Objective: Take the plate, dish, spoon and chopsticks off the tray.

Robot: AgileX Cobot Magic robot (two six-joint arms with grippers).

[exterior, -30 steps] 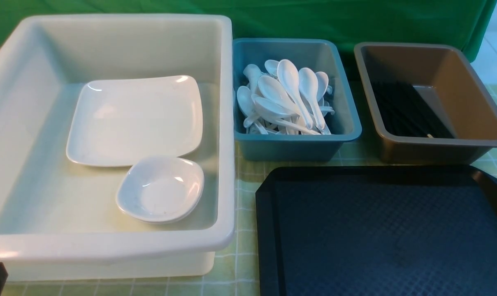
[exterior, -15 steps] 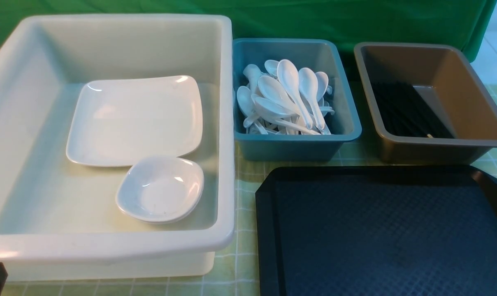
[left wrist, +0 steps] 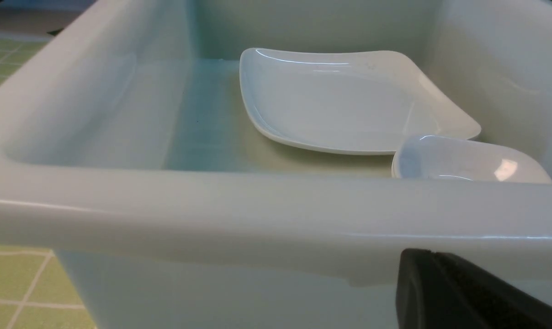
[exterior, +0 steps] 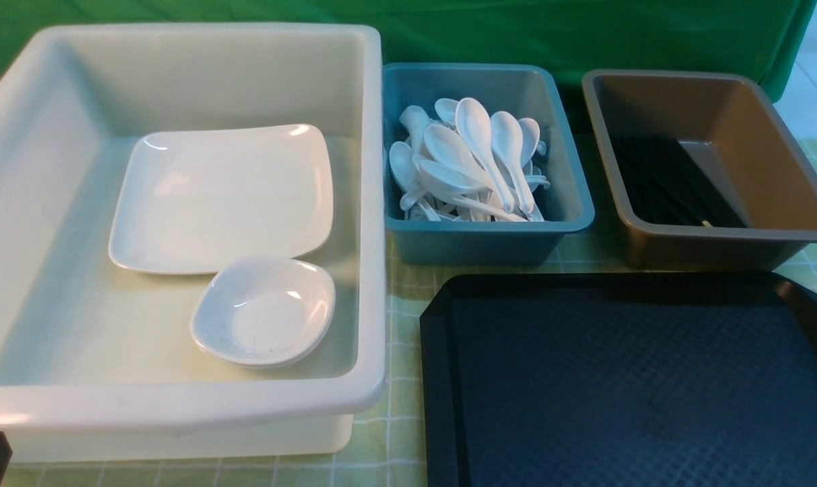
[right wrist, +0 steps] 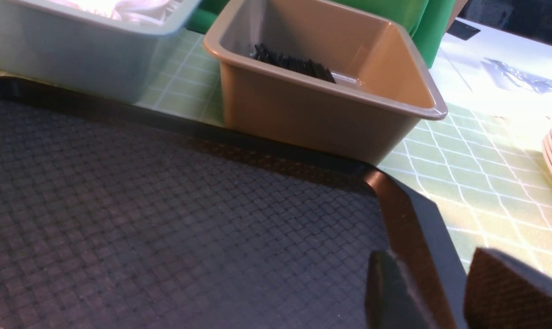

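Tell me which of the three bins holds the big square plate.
The large white bin, leftmost of the three; the plate lies flat inside it.

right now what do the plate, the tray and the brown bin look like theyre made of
plate: glossy white, ceramic or melamine; sharp highlights along its rim. tray: matte black plastic, going by the fine woven texture. brown bin: smooth, slightly shiny plastic with a rolled rim.
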